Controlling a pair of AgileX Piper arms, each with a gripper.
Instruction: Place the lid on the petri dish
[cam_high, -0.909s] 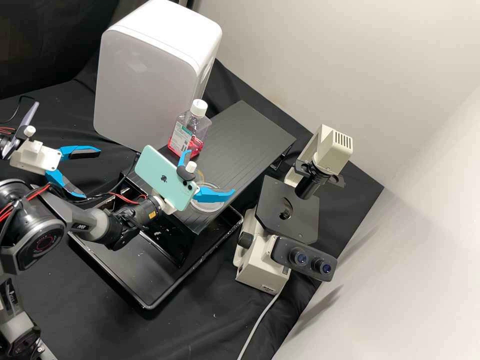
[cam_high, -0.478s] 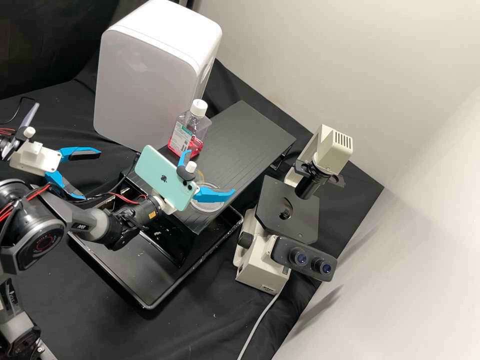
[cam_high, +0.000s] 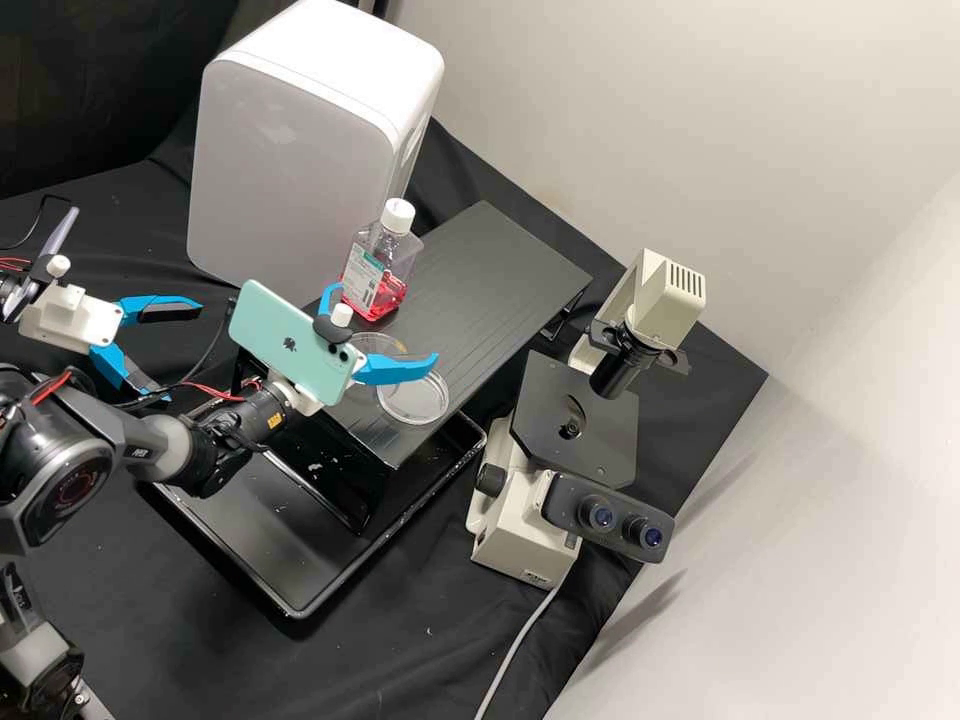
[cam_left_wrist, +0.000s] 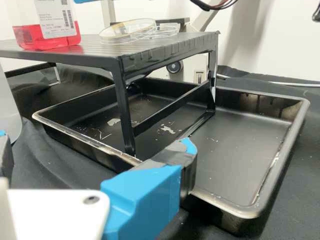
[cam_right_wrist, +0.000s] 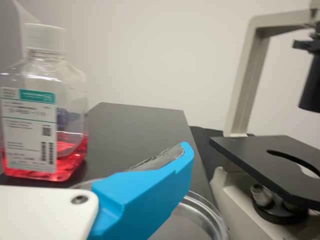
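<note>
Lid (cam_high: 372, 348) tilted, one edge resting on petri dish (cam_high: 413, 397); left gripper (cam_high: 165, 340) fingers apart.

Quick materials rundown. The bench is draped in matt black cloth (cam_high: 440, 640), a bit wrinkly. The tray (cam_high: 270, 520) at 7 o'clock looks like black metal with a semi-gloss finish, scuffed and flecked white. The rack (cam_high: 500, 260) over it is matt black with a ribbed top.

The petri dish (cam_high: 412, 397), lid (cam_high: 385, 345) and bottle (cam_high: 378, 262) are all clear glossy plastic, and the bottle has a paper label. The big box (cam_high: 300, 130) at 11 o'clock is smooth matt white plastic. The microscope (cam_high: 510, 530) at 4 o'clock has a cream painted body and a satin black stage.

Fingers on the left gripper (cam_high: 160, 342) and right gripper (cam_high: 385, 330) are smooth blue plastic.
</note>
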